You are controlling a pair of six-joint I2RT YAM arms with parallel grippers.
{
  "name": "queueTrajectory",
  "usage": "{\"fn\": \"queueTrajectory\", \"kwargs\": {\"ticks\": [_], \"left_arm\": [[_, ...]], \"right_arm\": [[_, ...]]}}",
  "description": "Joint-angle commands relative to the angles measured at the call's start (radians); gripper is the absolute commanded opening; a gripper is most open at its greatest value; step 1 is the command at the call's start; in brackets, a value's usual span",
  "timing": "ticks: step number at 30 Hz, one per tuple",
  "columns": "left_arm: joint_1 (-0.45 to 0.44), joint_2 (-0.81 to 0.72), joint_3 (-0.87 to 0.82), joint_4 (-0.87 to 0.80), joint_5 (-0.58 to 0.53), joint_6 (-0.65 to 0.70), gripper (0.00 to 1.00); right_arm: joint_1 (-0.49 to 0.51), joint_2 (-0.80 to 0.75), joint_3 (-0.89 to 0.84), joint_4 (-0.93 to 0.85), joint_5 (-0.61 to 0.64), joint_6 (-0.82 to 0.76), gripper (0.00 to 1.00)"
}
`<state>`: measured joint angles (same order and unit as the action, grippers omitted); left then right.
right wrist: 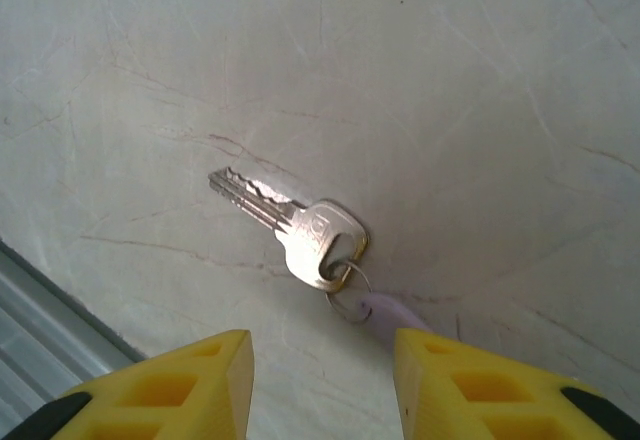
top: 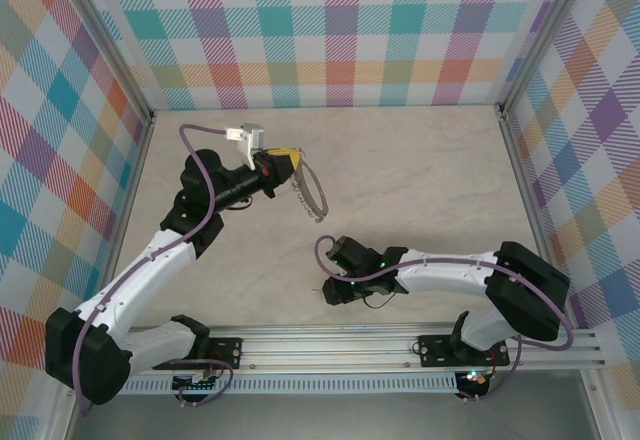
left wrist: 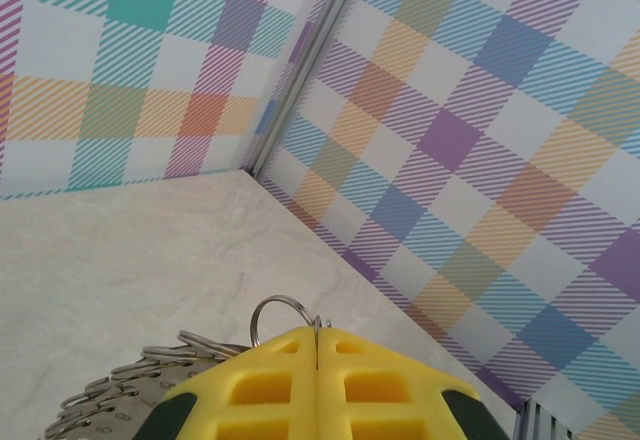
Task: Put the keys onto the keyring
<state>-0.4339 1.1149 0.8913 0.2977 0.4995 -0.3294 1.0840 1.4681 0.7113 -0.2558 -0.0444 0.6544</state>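
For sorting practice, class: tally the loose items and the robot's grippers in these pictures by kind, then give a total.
key: 1
lilac tag: 1
keyring: 1
grippers: 2 (left gripper, right gripper)
Total: 5

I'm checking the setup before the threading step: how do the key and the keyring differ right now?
The keyring is clamped in the shut left gripper; the key lies loose on the table, ahead of the open right gripper. The keyring is a large hoop lined with wire loops; the key is small, with a lilac tag. Both look silvery metal.
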Motion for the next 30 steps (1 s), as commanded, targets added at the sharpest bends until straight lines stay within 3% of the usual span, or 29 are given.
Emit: {"fn": "queueTrajectory", "kwargs": {"ticks": [1,18,30], "left_arm": [[0.018,-0.034,-0.004,0.086,0.018,-0.025,0.00],[0.037,-0.053,-0.006,0.086,0.034,-0.036,0.00],[0.045,-0.052,0.001,0.085,0.044,-0.045,0.00]], "right_arm": [[0.007,0.053,0.041,0.031,-0.001,-0.025,0.42],[0.007,0.101,0.026,0.080,0.043,0.014,0.20],[-0.039,0.123,0.051,0.081,0.068,-0.002,0.15]]}}
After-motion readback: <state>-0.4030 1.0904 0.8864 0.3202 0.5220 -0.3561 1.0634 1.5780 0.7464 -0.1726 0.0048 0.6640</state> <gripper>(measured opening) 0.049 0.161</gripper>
